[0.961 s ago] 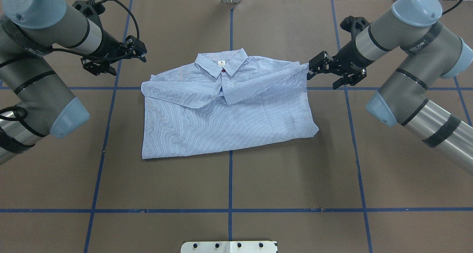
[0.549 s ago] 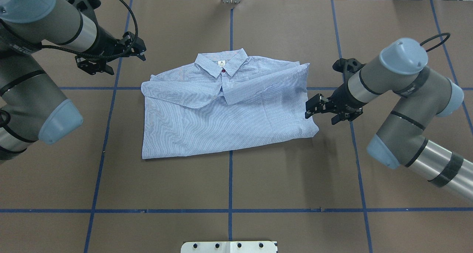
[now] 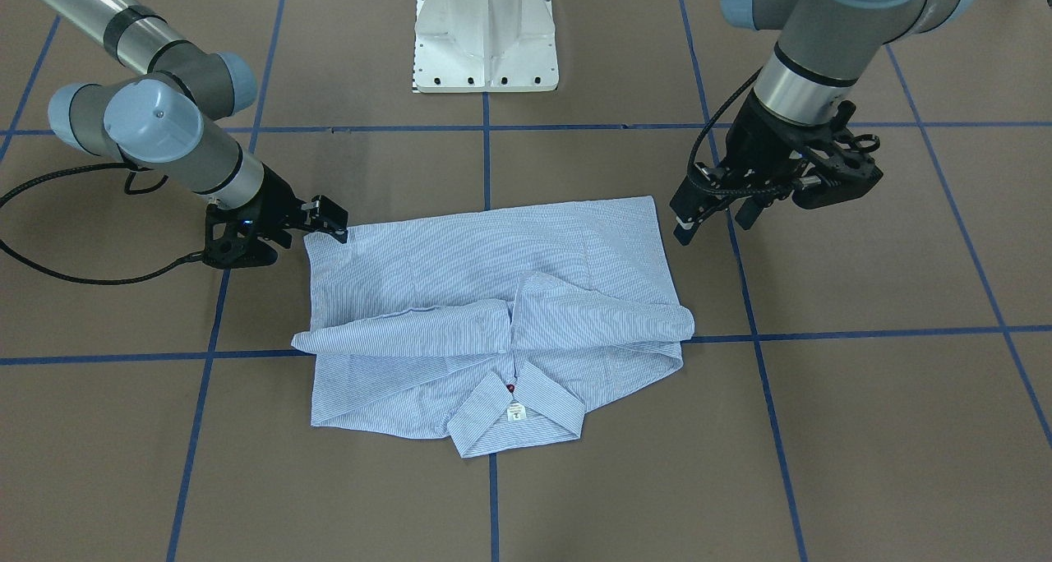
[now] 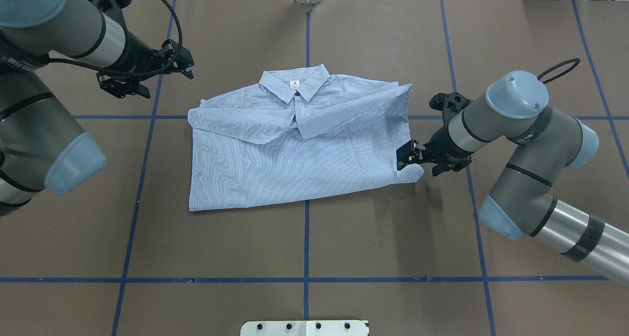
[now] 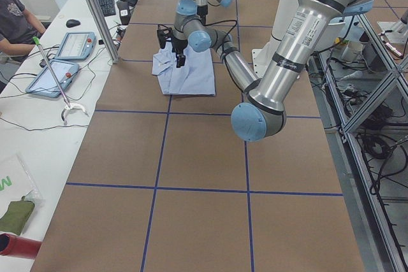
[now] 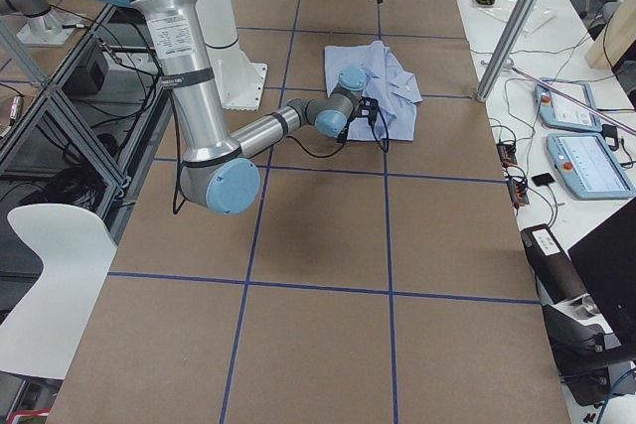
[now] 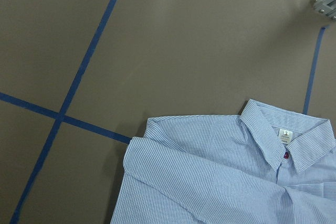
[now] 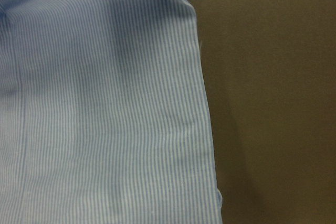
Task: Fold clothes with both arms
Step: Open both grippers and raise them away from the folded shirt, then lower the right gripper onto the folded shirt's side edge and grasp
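The shirt [image 4: 295, 154] is lying flat in the middle of the table [image 4: 304, 247], somewhat nearer the far edge than the robot's edge. Its collar [image 4: 295, 83] is pointing to the far edge, and both sleeves are crossing over the chest. Judging from that, the sleeve folds are done and the step in hand is getting a grip for the next fold of the body. The right gripper [image 4: 415, 169] is sitting low at the shirt's side that faces the table's right edge, close to the hem corner. Its fingers appear to be spread, with one tip reaching the cloth edge, and it is not pinching anything that shows. The right wrist view is showing only striped cloth and its edge against bare table, with no fingers in it. The left gripper [image 4: 168, 84] is hovering toward the far-left corner of the table, apart from the shirt's shoulder. Its fingers are also looking spread, and it is holding nothing. The next move probably calls for the right fingers to slide under every layer at that edge before closing. The left arm would need to be taking the matching spot on the opposite side, so both can be lifting evenly without dragging the sleeves loose.
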Available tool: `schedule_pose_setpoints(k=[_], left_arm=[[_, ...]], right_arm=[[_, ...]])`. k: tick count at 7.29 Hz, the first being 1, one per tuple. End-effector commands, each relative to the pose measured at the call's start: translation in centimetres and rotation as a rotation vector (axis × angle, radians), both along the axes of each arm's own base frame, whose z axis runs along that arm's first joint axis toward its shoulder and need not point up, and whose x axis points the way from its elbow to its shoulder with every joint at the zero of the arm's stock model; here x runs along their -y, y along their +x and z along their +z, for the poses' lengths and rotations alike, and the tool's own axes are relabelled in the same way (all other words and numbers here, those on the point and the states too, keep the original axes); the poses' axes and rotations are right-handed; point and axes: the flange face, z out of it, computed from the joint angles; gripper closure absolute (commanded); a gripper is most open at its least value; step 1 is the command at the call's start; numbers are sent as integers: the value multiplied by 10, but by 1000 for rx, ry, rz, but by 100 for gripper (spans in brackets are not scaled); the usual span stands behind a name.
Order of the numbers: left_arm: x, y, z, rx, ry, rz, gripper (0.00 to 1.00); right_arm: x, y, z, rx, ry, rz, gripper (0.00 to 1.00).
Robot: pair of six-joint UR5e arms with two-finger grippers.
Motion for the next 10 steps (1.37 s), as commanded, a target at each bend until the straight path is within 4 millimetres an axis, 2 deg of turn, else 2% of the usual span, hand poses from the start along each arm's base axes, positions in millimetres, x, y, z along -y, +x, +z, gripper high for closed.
schedule_pose_setpoints(k=[1, 2, 4, 5, 7, 8, 9, 10], left_arm=[[-3, -3, -4, -5, 4, -2, 0], [-5, -5, -8, -10, 13, -1, 0], [-5, -5, -8, -11, 14, -1, 0], [-5, -5, -7, -10, 12, -3, 0], [-5, -6, -7, -8, 13, -12, 0], [-6, -7, -9, -10, 14, -14, 0], [-5, -7, -8, -8, 14, -16, 0], [-5, -7, -8, -8, 14, -16, 0]], right_arm=[[2, 8, 9, -12, -9, 13, 0], [1, 8, 11, -15, -12, 12, 1], [-1, 3, 15, -21, -19, 2, 11], [-3, 4, 12, -12, -20, -7, 12], [-4, 6, 16, -17, -26, -6, 51], [-5, 5, 17, -18, -27, -7, 63], [-6, 4, 17, -18, -27, -9, 63], [-6, 5, 16, -17, -26, -9, 73]])
